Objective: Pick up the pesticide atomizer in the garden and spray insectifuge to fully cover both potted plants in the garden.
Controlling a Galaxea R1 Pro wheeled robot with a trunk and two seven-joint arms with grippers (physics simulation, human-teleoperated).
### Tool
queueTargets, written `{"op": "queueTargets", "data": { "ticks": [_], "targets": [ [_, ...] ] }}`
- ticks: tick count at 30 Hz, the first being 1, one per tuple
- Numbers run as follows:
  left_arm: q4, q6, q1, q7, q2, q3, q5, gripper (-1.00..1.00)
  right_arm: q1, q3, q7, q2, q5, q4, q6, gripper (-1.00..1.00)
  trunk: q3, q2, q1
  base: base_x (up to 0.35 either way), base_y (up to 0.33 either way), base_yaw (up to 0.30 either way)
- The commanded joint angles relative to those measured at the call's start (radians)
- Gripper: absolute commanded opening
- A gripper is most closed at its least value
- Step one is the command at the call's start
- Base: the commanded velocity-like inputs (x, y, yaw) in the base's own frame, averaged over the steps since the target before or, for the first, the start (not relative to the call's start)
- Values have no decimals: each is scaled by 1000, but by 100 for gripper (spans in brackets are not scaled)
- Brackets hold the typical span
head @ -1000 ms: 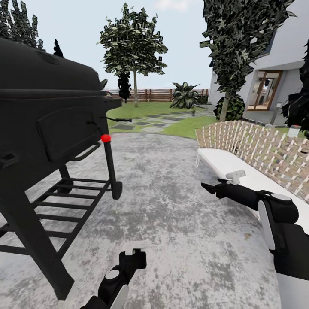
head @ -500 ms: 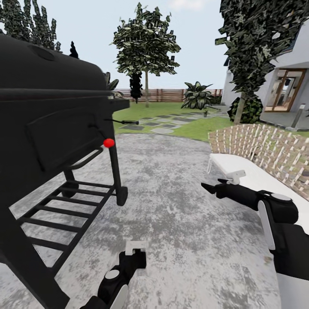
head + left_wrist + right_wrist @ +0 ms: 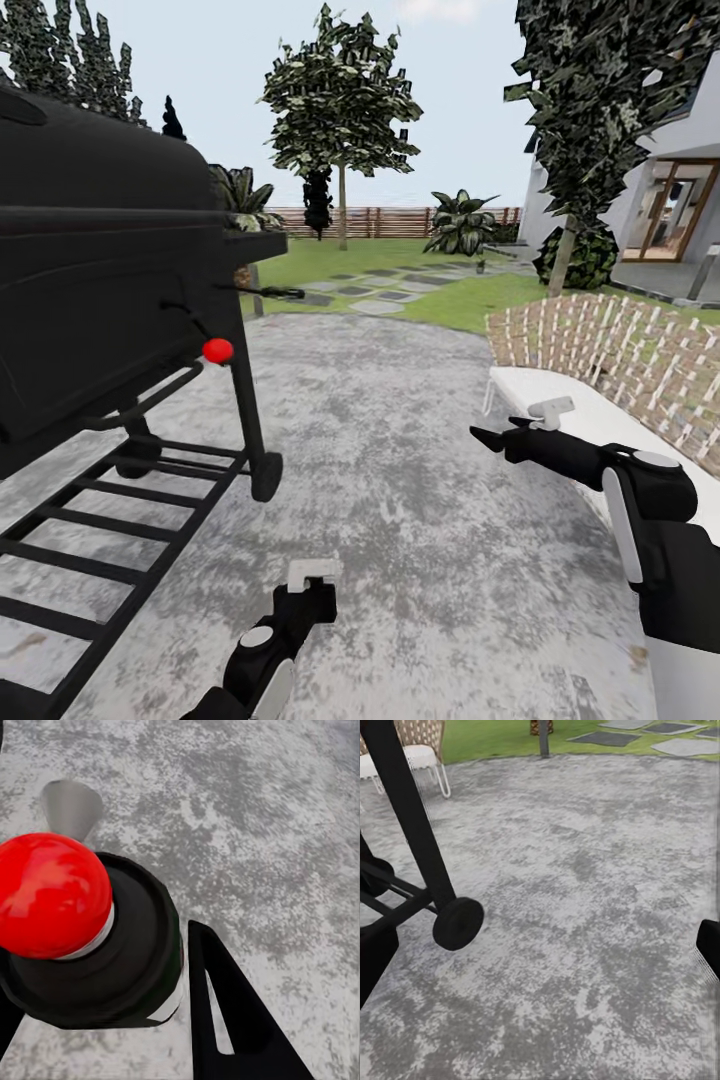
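Pesticide atomizer (image 3: pixel 82 937) sits clamped between left pincer (image 3: pixel 112 1020) fingers — red tip up

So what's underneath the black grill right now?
Under the grill, a black slatted rack sits low between its legs, with a small wheel resting on the grey stone patio. The view's left edge cuts off part of the rack.

A home garden: stone patio (image 3: pixel 400 480), black barbecue grill (image 3: pixel 90 300), lawn (image 3: pixel 450 300), wooden fence (image 3: pixel 390 222), house (image 3: pixel 670 200)
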Motion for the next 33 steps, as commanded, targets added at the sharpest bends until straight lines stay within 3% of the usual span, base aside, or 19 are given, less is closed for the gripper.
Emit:
{"op": "queueTargets", "data": {
  "ticks": [1,33],
  "targets": [
    [-2,3,-1,8,0,1,10,-100,-1,-1,5,0,1,-1,6,100,-1,0,0,325,-174,0],
    [-2,3,-1,4,0,9,12,-100,-1,4,7,3,1,-1,2,100,-1,0,0,325,-168,0]
  ]
}}
